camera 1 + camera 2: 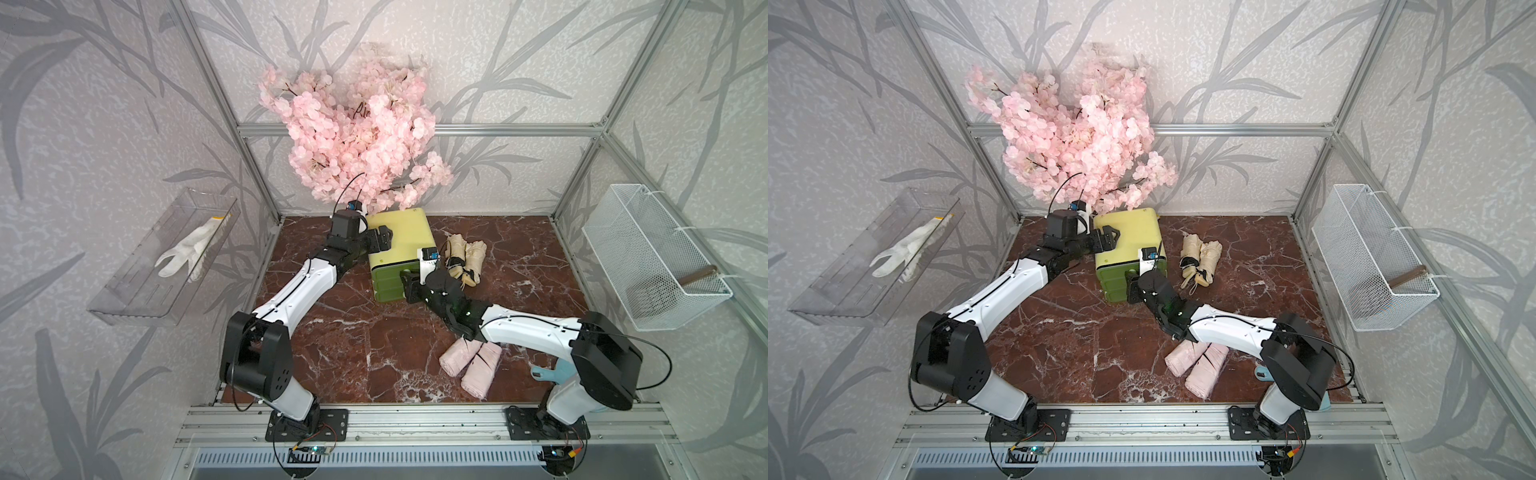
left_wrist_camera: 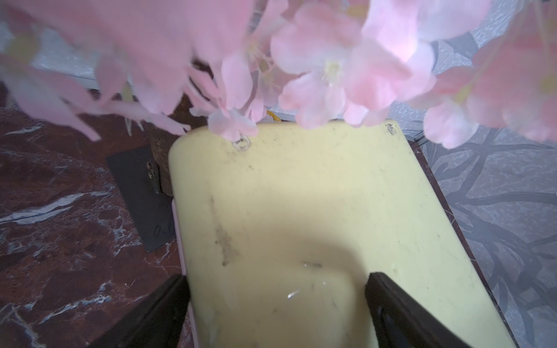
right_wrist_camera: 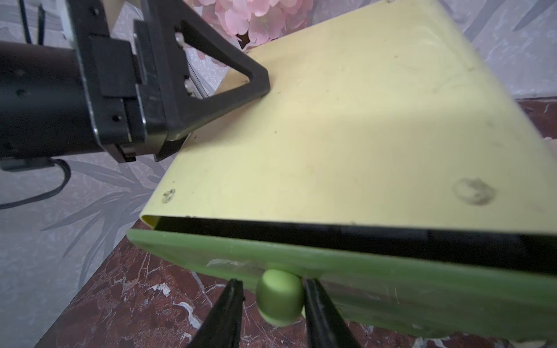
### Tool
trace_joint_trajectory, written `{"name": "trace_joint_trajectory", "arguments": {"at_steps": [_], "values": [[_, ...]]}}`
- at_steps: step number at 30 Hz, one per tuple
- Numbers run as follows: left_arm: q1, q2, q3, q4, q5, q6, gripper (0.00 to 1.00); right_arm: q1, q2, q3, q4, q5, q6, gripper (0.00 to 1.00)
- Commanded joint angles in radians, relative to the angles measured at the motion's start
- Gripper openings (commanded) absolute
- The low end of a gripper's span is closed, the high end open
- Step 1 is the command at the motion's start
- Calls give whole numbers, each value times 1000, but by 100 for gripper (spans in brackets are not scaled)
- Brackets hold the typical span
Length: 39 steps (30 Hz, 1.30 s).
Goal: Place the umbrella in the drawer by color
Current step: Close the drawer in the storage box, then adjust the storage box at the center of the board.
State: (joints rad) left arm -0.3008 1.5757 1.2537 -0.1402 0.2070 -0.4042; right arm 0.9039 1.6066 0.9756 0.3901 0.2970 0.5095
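- Now, in both top views the cabinet stands at the back middle of the table, under the blossoms. The left gripper lies on its top, jaws spread wide, holding nothing. The right gripper is at the green front.
- There too, the umbrellas lie folded on the table. A beige pair is just beside the cabinet, on the robot's right of it. A pink pair is near the front edge, partly under the right arm. None is held, and none is in a drawer.
- In the left wrist view the spread fingers straddle a corner of the yellow top, one down by the side wall and the other over the top.
- In the right wrist view the top drawer is ajar, with a dark slit above its front. The right jaws stand close on either side of the knob. One touches it and the other shows a hairline gap, so I judge it grasped.
- The step in hand, as I judge it, is opening the top drawer while the left arm braces the cabinet.
- Next, the drawer needs a straight pull toward the robot, far enough for a folded umbrella. Then the knob can be let go and an umbrella fetched. The frames do not say which colour belongs here.
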Motion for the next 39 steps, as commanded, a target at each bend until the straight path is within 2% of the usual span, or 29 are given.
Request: {"name": "trace_joint_trajectory", "arguments": {"at_steps": [1,6,9,15,18,21,25,29,34,39], "values": [[-41,-29,-22,-45,61,4,96,-25,16,46,71,-21,-20,38],[-47,-48,-28,-45,51,-1,96,-39,21,47,63,-34,-22,40],[-48,-72,-31,-57,22,-5,97,-62,-10,31,10,-82,-11,46],[-44,-98,-45,-70,-20,-15,99,-104,-220,-49,-209,-148,-34,54],[-43,-99,-51,-57,-17,-25,99,-143,-332,-25,-385,-153,-69,60],[-43,-95,-56,-45,-6,-36,99,-236,-373,29,-487,-246,-72,68],[-44,-86,-64,-32,6,-53,99,-369,-261,153,-543,-419,-56,74],[-46,-99,-74,-28,11,-61,99,-427,-100,287,-514,-576,-30,82],[-56,-126,-104,-6,18,-79,99,-432,62,431,-508,-662,-11,83],[-91,-145,-124,4,11,-89,99,-432,166,477,-487,-698,23,83]]}}
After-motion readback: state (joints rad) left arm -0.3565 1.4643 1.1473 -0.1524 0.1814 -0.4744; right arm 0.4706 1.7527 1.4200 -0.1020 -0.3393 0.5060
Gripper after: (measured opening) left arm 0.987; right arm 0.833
